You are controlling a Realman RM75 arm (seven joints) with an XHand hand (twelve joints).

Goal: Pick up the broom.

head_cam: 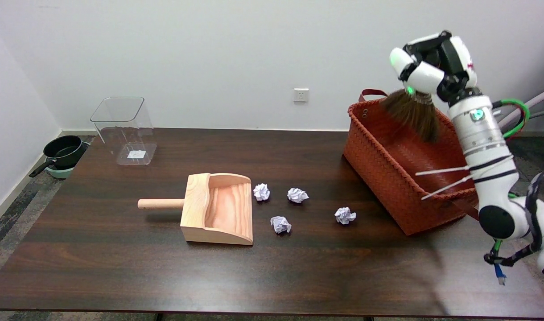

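My right hand [432,64] is raised high above the red woven basket [388,174] at the table's right side. It grips the broom [412,113] by its handle, which is hidden inside the fingers. The brown bristles hang down and fan out below the hand, their tips at about the level of the basket's far rim. The broom is clear of the basket's floor.
A wooden dustpan [216,208] lies mid-table, handle pointing left. Several crumpled paper balls [297,195] are scattered between it and the basket. A clear plastic bin [125,130] stands at the back left. A black pan [63,151] sits on the floor off the left edge.
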